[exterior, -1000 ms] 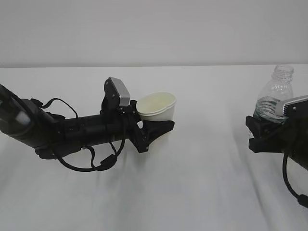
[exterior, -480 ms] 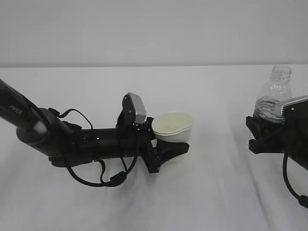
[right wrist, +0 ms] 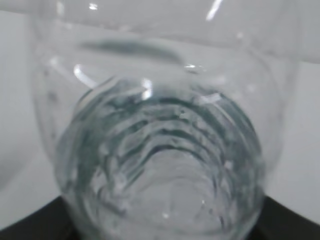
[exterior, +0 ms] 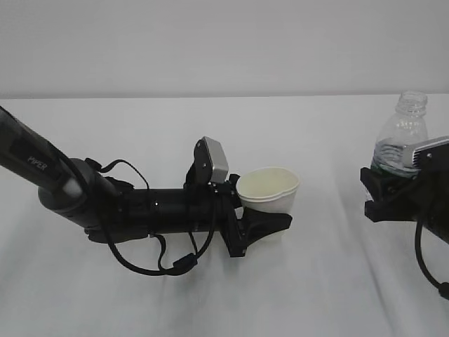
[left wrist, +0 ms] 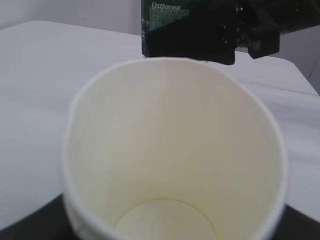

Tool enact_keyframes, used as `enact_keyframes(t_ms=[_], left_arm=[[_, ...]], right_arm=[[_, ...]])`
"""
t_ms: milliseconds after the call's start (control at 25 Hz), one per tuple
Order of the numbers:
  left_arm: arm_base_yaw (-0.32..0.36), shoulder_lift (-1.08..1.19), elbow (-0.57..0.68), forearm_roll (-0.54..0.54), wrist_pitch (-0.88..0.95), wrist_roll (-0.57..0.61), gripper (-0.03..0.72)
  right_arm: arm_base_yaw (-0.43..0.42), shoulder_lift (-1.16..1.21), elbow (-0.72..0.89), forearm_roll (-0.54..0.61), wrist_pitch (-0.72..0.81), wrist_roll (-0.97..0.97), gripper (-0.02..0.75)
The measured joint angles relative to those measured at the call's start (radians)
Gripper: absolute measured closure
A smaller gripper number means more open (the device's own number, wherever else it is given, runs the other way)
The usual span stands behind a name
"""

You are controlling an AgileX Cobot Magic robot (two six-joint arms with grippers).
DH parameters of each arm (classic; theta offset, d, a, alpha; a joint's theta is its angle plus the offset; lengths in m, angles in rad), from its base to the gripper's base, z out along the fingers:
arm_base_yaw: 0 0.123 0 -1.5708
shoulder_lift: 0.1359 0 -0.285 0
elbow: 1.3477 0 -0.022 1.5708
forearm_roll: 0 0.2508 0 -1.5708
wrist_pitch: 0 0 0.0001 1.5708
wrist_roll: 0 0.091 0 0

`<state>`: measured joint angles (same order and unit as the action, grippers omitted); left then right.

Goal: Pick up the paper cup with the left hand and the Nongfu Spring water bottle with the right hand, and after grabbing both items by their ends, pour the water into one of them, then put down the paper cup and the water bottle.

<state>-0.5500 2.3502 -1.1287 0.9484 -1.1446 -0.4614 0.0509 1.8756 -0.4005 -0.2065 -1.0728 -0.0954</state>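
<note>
Two grips are yours to check: your left gripper (exterior: 270, 219) is clamped around the base of the empty paper cup (exterior: 268, 189), upright just above the white desk (exterior: 210, 295), while well to the cup's right your right gripper (exterior: 382, 193) clasps the uncapped C'estbon water bottle (exterior: 401, 137) upright.

my left arm (exterior: 140, 207): showing black tube, white "PIPER" lettering, looping black cables, grey-topped wrist module
my right arm (exterior: 421, 196): showing black body, grey-topped module, trailing black cable
</note>
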Motion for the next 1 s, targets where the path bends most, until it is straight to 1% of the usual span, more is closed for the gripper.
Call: enact_keyframes(t_ms=[400, 640, 840, 1000], left_arm=[[0.000, 0.000, 0.000, 0.011, 0.000, -0.008, 0.244], [-0.005, 0.000, -0.002, 0.030, 0.000, -0.015, 0.246], [-0.005, 0.000, -0.011, 0.048, 0.002, -0.022, 0.246], [-0.005, 0.000, -0.060, 0.092, 0.013, -0.076, 0.247]], right_arm=[[0.000, -0.073, 0.000, -0.012, 0.161, -0.004, 0.324], [0.000, -0.073, 0.000, -0.046, 0.181, -0.023, 0.325], [0.000, -0.073, 0.000, -0.047, 0.182, -0.102, 0.325], [0.000, -0.073, 0.000, -0.049, 0.182, -0.139, 0.325]])
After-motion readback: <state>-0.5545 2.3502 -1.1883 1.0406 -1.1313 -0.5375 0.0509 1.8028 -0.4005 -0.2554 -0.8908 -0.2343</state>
